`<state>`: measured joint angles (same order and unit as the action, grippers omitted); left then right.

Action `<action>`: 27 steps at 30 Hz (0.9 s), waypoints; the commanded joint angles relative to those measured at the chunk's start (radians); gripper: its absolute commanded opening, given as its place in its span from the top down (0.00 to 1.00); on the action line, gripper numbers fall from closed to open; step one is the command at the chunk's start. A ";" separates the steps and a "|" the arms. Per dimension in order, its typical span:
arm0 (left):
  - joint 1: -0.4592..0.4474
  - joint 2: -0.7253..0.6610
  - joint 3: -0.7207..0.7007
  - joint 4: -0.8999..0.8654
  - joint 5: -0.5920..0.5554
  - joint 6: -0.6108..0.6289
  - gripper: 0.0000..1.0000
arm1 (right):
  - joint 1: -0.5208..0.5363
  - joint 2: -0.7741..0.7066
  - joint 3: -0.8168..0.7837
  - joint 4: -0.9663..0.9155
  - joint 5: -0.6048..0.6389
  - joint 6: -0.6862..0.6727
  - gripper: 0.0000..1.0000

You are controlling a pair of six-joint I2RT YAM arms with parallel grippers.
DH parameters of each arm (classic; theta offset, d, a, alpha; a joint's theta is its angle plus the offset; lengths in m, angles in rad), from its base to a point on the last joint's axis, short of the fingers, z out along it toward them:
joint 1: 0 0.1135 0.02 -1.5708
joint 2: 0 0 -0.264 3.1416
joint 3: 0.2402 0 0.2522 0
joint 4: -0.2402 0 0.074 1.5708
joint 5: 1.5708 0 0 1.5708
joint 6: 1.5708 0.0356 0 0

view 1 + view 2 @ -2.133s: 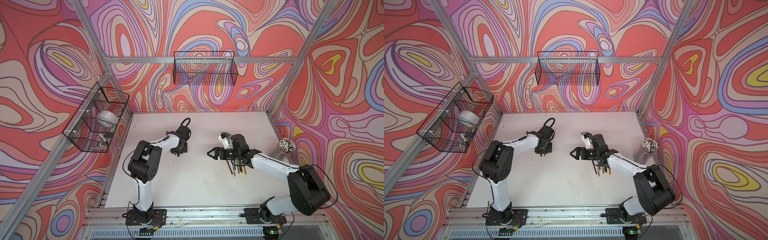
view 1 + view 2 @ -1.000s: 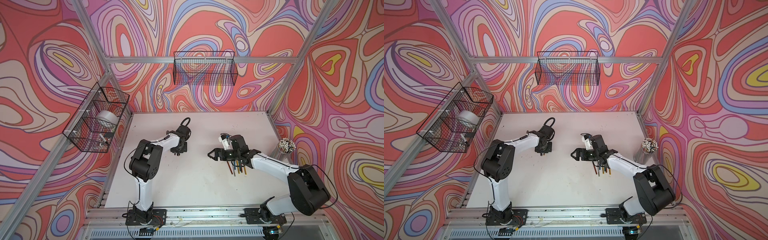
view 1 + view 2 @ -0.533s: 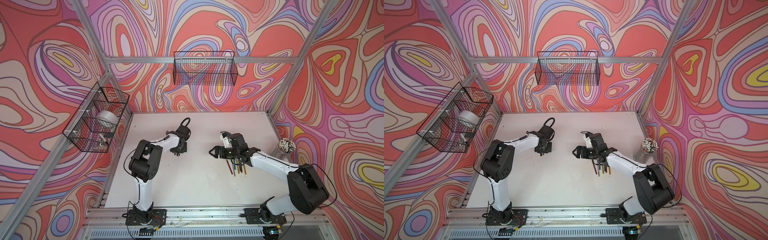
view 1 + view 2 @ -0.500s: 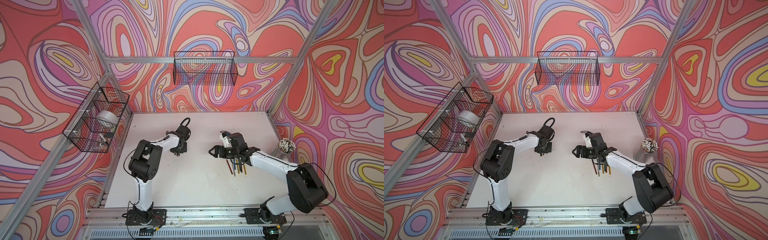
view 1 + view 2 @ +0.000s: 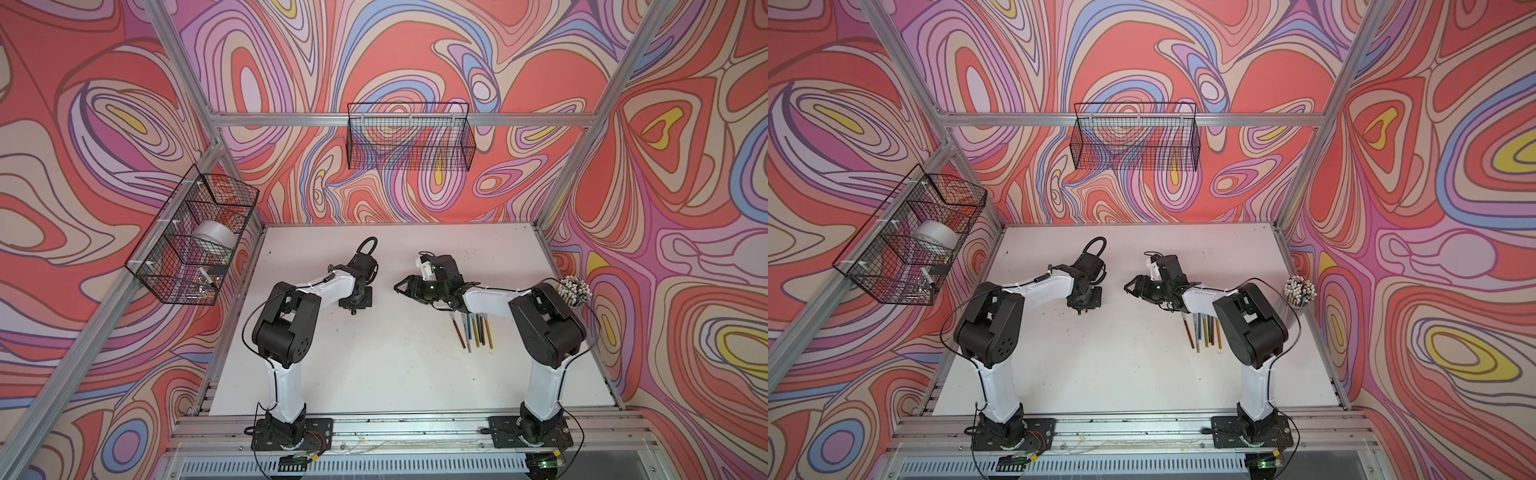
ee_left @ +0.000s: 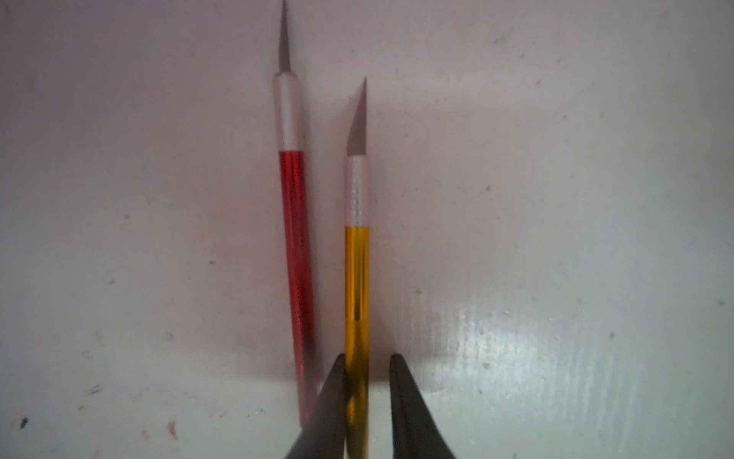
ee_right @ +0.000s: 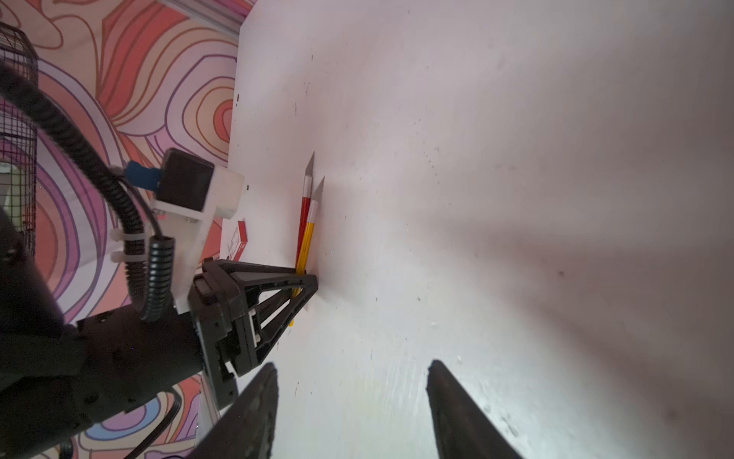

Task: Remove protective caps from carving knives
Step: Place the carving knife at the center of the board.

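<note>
Left gripper [image 6: 367, 359] low over two bare-bladed carving knives; right gripper [image 7: 352, 365] wide and holding nothing.

On the white worktop [image 5: 374, 374] the gold knife [image 6: 356, 278] and the red knife [image 6: 296, 238] lie side by side, almost touching, with silver blades uncovered. The left gripper stands narrow around the gold handle: one finger [image 6: 331, 393] is against it, but a dark slit shows at the other side, so I cannot tell if it really clamps. The rear ends of both handles peek out from behind the fingers. In both top views this pair is covered by the left gripper [image 5: 353, 309]. The other carving knives [image 5: 473, 330] lie in a row beside the right arm, and their upper ends are hidden under it. The protective caps are too small to make out there. A cup of white-tipped sticks [image 5: 575, 291] stands at the worktop edge.
</note>
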<state>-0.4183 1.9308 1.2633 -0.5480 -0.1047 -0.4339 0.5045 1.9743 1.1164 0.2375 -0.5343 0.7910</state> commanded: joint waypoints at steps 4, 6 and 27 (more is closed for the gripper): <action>0.025 -0.030 -0.025 0.000 0.062 0.023 0.77 | 0.041 0.159 0.157 0.159 -0.055 0.135 0.54; 0.031 -0.034 -0.025 0.005 0.075 0.023 0.77 | 0.054 0.208 0.205 0.174 -0.059 0.158 0.59; 0.045 -0.027 0.002 0.006 0.110 0.031 0.75 | 0.154 0.469 0.462 0.210 -0.140 0.243 0.89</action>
<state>-0.3782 1.9202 1.2541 -0.5343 -0.0036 -0.4187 0.6487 2.4054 1.5513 0.4347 -0.6498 1.0306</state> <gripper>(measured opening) 0.247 0.108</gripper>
